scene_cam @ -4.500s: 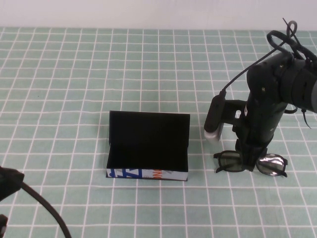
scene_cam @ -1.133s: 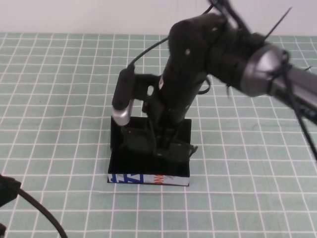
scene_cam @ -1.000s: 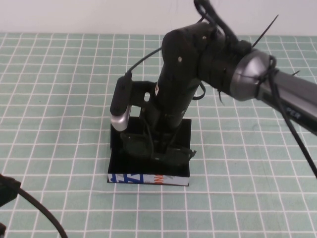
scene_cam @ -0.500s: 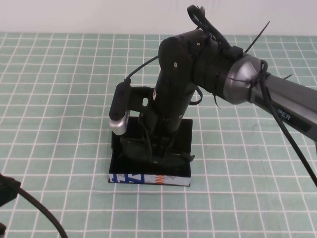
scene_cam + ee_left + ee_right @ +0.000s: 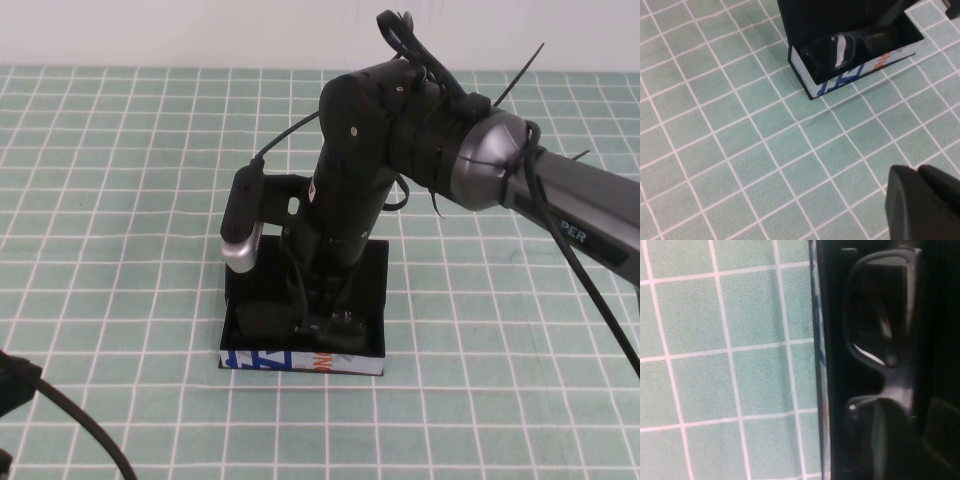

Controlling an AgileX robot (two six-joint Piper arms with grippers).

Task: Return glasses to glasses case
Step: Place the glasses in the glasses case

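glasses (image 5: pixel 290 322) are lying in the case (image 5: pixel 372 300) now, right tool (image 5: pixel 318 318) down inside with fingers apart, so release step; next lift out. left tool (image 5: pixel 922 202) parked off the desk edge, shut and empty

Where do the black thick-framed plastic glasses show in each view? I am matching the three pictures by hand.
High view: the black thick-framed plastic glasses lie inside the rectangular black glasses case, under the right gripper.
Left wrist view: glasses in the case at the upper edge; the left gripper is far off.
Right wrist view: glasses fill the right side.
Shared landmark: the case's white printed front edge.
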